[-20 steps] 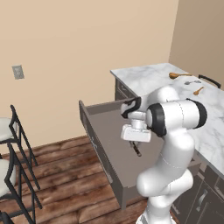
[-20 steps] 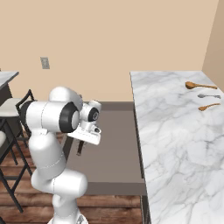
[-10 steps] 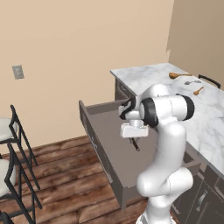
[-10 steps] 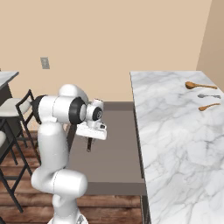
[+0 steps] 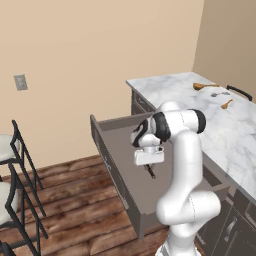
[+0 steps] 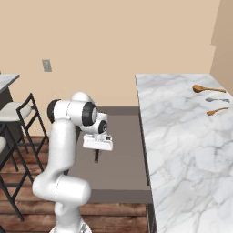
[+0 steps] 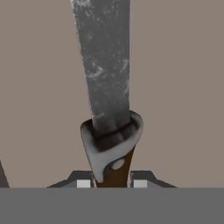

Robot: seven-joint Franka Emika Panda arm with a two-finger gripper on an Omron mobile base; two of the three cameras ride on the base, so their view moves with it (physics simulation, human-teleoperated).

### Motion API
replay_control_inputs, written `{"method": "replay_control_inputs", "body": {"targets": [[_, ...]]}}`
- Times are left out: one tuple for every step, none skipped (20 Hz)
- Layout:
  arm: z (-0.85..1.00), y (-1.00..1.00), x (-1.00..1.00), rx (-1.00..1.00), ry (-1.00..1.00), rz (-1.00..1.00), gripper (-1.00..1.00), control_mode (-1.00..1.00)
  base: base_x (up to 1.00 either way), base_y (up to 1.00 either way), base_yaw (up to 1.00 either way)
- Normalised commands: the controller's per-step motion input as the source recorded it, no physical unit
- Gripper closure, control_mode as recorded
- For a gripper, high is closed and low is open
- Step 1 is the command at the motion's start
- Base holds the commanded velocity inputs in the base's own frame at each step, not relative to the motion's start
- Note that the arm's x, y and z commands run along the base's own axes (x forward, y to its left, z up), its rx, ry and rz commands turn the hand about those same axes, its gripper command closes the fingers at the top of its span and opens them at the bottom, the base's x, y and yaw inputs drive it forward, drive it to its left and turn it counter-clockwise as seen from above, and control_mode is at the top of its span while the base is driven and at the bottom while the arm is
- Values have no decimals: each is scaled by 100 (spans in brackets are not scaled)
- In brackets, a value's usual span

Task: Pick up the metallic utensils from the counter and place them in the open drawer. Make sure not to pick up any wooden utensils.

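My gripper (image 5: 149, 169) (image 6: 96, 155) hangs inside the open drawer (image 5: 107, 156) (image 6: 124, 173), just above its floor, shut on the dark-handled metallic utensil (image 5: 150, 173) (image 6: 96, 158). In the hand view the brown handle sits between my fingertips (image 7: 141, 181) and the grey metal end (image 7: 105, 74) points away over the drawer floor. A silver-grey spoon (image 5: 219, 93) (image 6: 216, 100) lies at the far end of the counter (image 5: 225, 130) (image 6: 182, 136), between two wooden utensils: a broad-bowled spoon (image 5: 204, 86) (image 6: 205, 88) and a thin one (image 5: 227, 104) (image 6: 215, 110).
Black-framed chairs (image 5: 15, 170) (image 6: 22, 113) stand on the wood floor left of the drawer. The drawer's tall front panel (image 5: 115, 185) juts out into the room. A wall rises behind the counter.
The hand has sunk a little lower into the drawer with the utensil still in its grip, and the arm's upper links have swung more upright.
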Motion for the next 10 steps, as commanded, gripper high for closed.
{"method": "replay_control_inputs", "body": {"targets": [[-51, -3, 36, 0, -2, 2, 100, -100, 0, 0, 0], [-51, -4, 35, 0, -2, 2, 100, -100, 0, 0, 0], [-57, 0, 34, 0, -1, 2, 100, -100, 0, 0, 0], [-61, 0, 36, 0, 0, 2, 100, -100, 0, 0, 0], [-59, 0, 35, 0, 0, 1, 100, -100, 0, 0, 0], [-59, -3, 31, 0, 0, 1, 100, -100, 0, 0, 0], [-56, 0, 29, 0, 0, 1, 100, -100, 0, 0, 0], [-56, 0, 29, 0, 0, 1, 100, -100, 0, 0, 0], [-56, 0, 25, 0, 0, 1, 100, -100, 0, 0, 0], [-53, 0, 19, 0, 0, 1, 100, -100, 0, 0, 0]]}}
